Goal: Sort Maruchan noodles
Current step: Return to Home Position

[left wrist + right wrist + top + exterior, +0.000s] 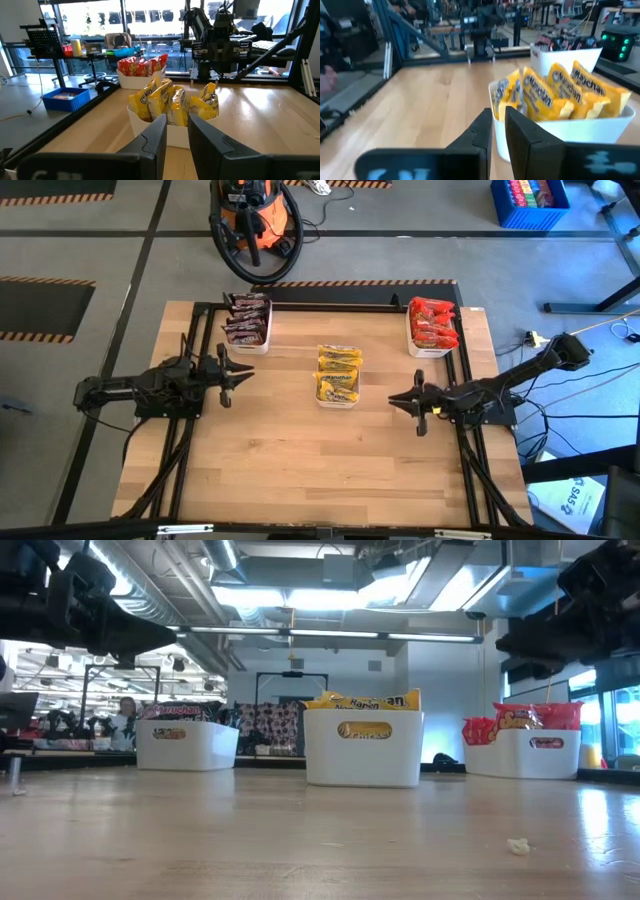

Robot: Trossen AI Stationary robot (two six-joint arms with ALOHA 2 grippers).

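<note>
The Maruchan noodles stand on edge in three white trays. Dark brown packets (247, 318) fill the far-left tray (187, 748). Yellow packets (338, 372) sit in the middle tray (363, 755), and red packets (433, 323) in the far-right tray (528, 755). My left gripper (248, 373) hovers left of the yellow tray, pointing at it, its fingers (155, 135) a narrow gap apart and empty. My right gripper (392, 400) hovers right of that tray, also slightly open (498, 117) and empty. The yellow packets (172, 102) (555, 92) show ahead in both wrist views.
A black frame (330, 305) runs along the table's far edge and down both sides. A small crumb (517, 846) lies on the near right of the tabletop. Bare wood (320, 465) spreads across the near half. An orange vacuum (255, 215) stands on the floor beyond.
</note>
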